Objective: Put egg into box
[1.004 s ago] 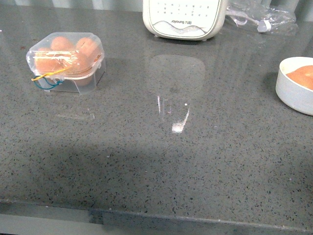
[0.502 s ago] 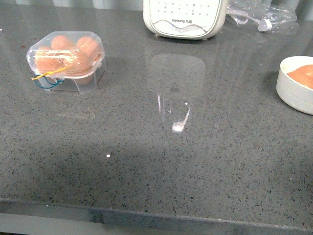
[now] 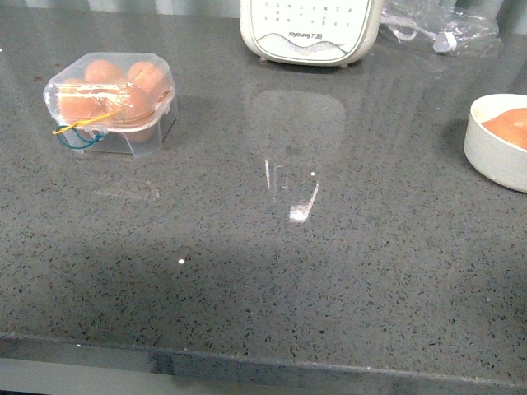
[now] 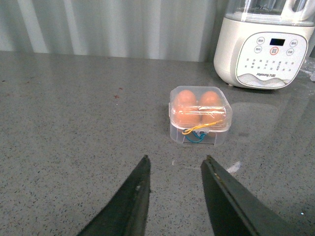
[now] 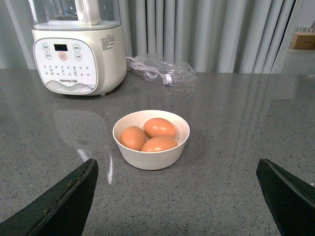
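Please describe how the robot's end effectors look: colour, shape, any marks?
Only fingers show. The left end effector has two dark, smooth, blade-like fingers tapering to narrow tips. The right end effector has similar dark, broad, tapering fingers with slightly scuffed edges. No cables or markings are visible.

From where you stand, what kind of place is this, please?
Probably a home kitchen counter: a speckled grey stone worktop, a countertop cooking appliance with touch buttons, and a white bowl of eggs.

Open desk in the middle, obstacles at the edges

You have bare desk (image 3: 272, 271) across the centre and near side; the box (image 3: 111, 103) stands far left, the bowl (image 3: 494, 152) at right, the white appliance (image 3: 311, 31) and plastic bag (image 3: 440, 29) along the far edge.
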